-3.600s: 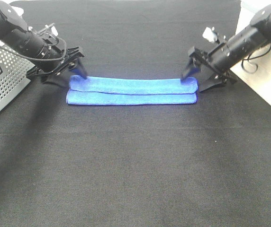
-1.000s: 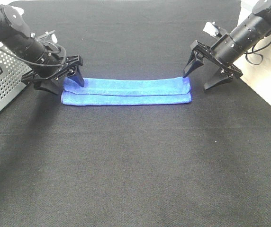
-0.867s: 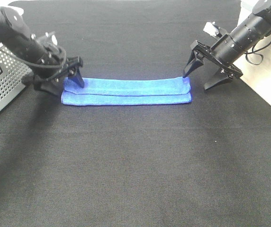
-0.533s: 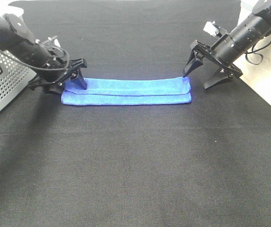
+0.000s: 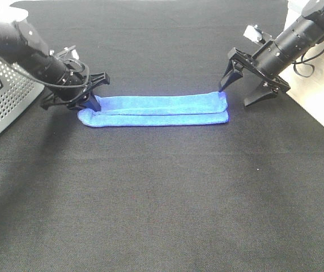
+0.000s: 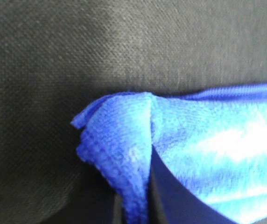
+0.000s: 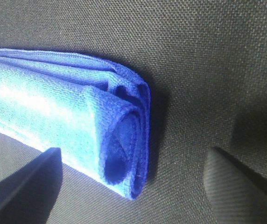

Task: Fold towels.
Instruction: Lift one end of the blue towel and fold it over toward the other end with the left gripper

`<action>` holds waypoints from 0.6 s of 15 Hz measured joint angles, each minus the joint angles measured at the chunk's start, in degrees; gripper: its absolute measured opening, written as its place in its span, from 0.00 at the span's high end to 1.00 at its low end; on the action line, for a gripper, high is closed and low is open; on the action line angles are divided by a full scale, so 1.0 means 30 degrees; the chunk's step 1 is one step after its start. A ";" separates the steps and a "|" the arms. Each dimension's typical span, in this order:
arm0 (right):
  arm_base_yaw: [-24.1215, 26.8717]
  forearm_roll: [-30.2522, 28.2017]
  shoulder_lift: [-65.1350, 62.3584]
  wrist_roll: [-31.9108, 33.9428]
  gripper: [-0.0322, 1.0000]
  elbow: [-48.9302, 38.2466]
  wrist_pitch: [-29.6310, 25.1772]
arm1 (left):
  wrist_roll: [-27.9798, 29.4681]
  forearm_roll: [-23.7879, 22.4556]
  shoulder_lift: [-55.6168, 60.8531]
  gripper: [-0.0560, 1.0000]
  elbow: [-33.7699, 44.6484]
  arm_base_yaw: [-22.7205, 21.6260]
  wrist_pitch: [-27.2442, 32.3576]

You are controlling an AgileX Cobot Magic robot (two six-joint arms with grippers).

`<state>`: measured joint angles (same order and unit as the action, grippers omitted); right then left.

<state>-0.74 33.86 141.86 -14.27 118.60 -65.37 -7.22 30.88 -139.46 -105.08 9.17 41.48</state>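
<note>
The blue towel (image 5: pixel 156 110) lies folded into a long narrow strip across the black table cover. My left gripper (image 5: pixel 90 102) is shut on its left end. In the left wrist view the pinched towel corner (image 6: pixel 119 140) bunches up between the fingers of the left gripper (image 6: pixel 136 212). My right gripper (image 5: pixel 235 95) is open at the towel's right end, with one finger by the far edge and the other off to the right. In the right wrist view the rolled towel end (image 7: pixel 119 140) lies between the spread fingers of the right gripper (image 7: pixel 133 158), untouched.
A grey perforated basket (image 5: pixel 0 96) stands at the left edge, close behind the left arm. The black cover (image 5: pixel 162 192) spans the table. A pale bare table strip (image 5: pixel 323 105) runs along the right, under the right arm.
My left gripper has moved down and closed on the towel's left end, pulling that end slightly right and bunching it. The right gripper has stayed still and open.
</note>
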 joint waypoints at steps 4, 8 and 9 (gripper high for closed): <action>0.0000 0.0000 0.0000 0.0000 0.21 0.0000 0.0000 | 0.2827 -0.6054 -0.0019 0.87 -0.4545 0.0038 0.5787; 0.0000 0.0076 0.0000 0.0000 0.21 0.0000 -0.0076 | 0.4049 -0.7372 -0.0019 0.87 -0.8747 0.0115 0.9148; 0.0000 0.0057 0.0000 0.0000 0.21 0.0000 -0.0095 | 0.4278 -0.6417 -0.0019 0.87 -0.9435 0.0554 0.9186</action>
<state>-0.74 34.03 141.86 -14.27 118.60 -65.66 5.61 11.63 -139.52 -133.38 10.83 69.04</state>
